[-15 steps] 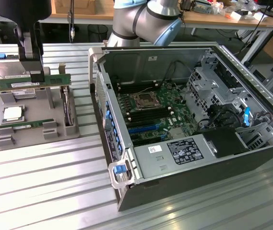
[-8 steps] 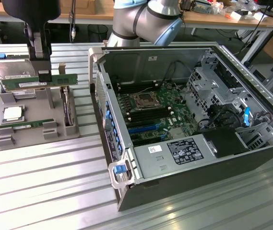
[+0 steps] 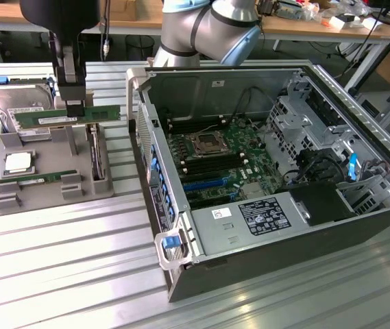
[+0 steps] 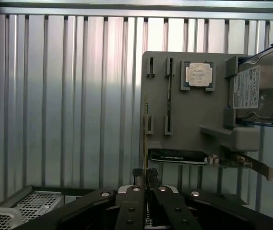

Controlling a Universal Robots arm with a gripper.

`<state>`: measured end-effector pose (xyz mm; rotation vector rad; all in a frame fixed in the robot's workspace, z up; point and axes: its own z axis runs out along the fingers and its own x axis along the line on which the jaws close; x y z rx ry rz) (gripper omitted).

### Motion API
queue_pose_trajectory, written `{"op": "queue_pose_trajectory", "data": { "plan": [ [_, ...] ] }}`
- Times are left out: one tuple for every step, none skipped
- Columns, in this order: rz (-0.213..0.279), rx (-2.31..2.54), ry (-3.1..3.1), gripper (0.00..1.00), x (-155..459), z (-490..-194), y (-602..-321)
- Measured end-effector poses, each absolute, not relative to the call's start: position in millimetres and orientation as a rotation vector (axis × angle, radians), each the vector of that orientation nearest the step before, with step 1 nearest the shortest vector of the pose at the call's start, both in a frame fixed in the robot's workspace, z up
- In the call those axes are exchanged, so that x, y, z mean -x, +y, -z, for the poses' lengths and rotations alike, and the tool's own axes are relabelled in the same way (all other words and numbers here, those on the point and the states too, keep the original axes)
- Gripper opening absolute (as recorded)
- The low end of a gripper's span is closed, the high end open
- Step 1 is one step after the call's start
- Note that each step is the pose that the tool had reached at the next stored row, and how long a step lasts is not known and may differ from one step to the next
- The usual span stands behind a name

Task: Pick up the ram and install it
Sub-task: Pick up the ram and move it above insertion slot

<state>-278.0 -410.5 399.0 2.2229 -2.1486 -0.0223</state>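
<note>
Fingers [image 4: 132, 201]: narrow, clamped on the ram's upper edge; the tips are partly hidden behind it.
Ram [image 3: 102, 112]: held level above the tray; edge-on at the wrist, a thin line.
Tray [image 3: 44, 199]: grey, on the desk [image 3: 64, 274], exterior view's left; carries a second ram [image 3: 33, 179], processor [image 3: 18, 162] and drive [image 3: 16, 103], the drive partly covered.
Case [image 3: 181, 86]: open, exterior view's right; slots hard to make out.

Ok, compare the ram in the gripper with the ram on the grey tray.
The held ram is up in the air, clamped by the gripper; the tray ram rests in holders on the grey tray. The held ram hangs before the hard drive; the tray ram lies beside the processor chip. Both are long green sticks with pale labels.
</note>
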Motion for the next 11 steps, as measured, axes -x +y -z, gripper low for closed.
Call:
{"op": "queue_pose_trajectory", "data": {
  "plan": [
    [0.022,-2.223,-2.148,0.13,275.4,-399.1,-410.5],
    [0.022,-2.223,-2.149,0.13,274.0,-399.0,-410.5],
    [0.022,-2.223,-2.148,0.13,271.8,-399.0,-410.5],
    [0.022,-2.223,-2.148,0.13,270.1,-399.0,-410.5],
    [0.021,-2.222,-2.148,0.13,267.3,-399.0,-410.5],
    [0.021,-2.222,-2.148,0.13,265.5,-399.0,-410.5],
    [0.021,-2.222,-2.148,0.13,264.1,-399.0,-410.5],
    [0.02,-2.222,-2.148,0.13,262.9,-399.0,-410.5],
    [0.02,-2.222,-2.148,0.13,261.9,-399.1,-410.5],
    [0.02,-2.222,-2.148,0.13,260.7,-399.0,-410.5],
    [0.019,-2.222,-2.147,0.13,259.0,-399.0,-410.5]
  ]
}}
